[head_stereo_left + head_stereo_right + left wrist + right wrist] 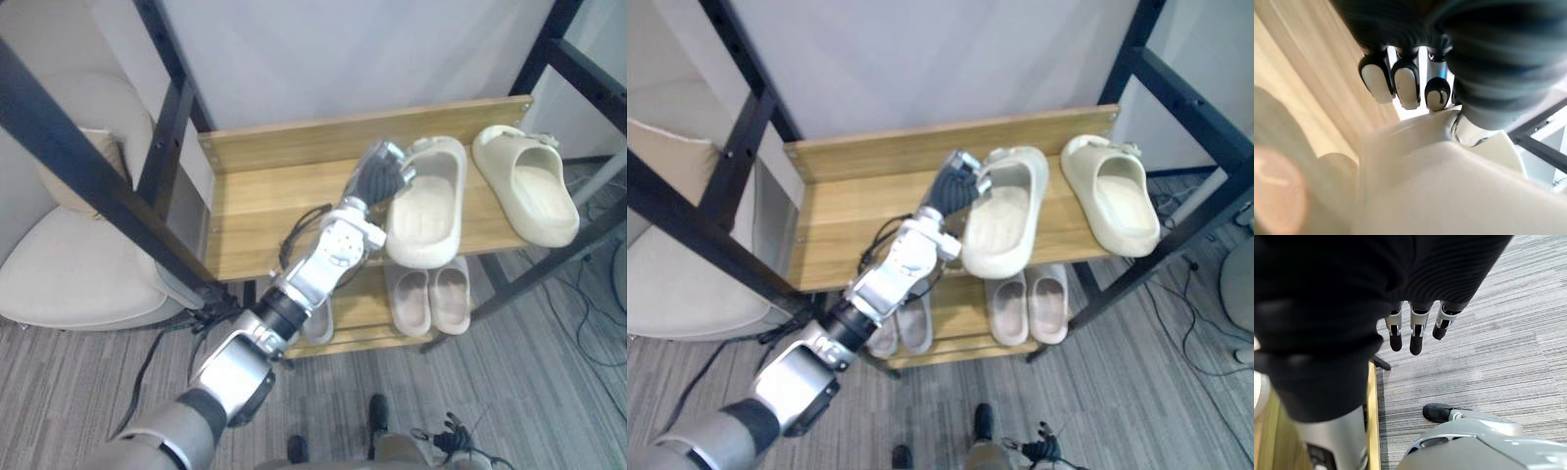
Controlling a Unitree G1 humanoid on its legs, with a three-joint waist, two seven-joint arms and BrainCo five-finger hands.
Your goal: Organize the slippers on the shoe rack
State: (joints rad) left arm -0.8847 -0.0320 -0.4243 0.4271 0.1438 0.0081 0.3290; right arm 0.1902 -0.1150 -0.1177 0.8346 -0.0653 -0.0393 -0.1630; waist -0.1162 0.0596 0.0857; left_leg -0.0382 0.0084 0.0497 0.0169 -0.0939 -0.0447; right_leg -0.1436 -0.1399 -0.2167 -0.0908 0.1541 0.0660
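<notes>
Your left hand (pixel 384 178) clasps the slipper (pixel 428 211) at its strap, so it can be squared beside the second slipper (pixel 529 186) on the top shelf (pixel 265 196); right hand (pixel 1417 330) hangs relaxed.

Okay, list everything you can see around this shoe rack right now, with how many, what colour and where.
shoe rack: one, wooden shelves on a black frame, centre, against a white wall
cream slippers: two, cream, side by side on the right half of the top shelf
beige slippers: two, beige, lower shelf, below the cream ones
grey slippers: two, pale grey, lower shelf, left of the beige pair, partly behind the arm
chair: one, cream, left of the rack
floor: grey carpet, in front of the rack
left hand: at the outer edge of the left cream slipper
right hand: fingers straight, hanging over the floor
</notes>
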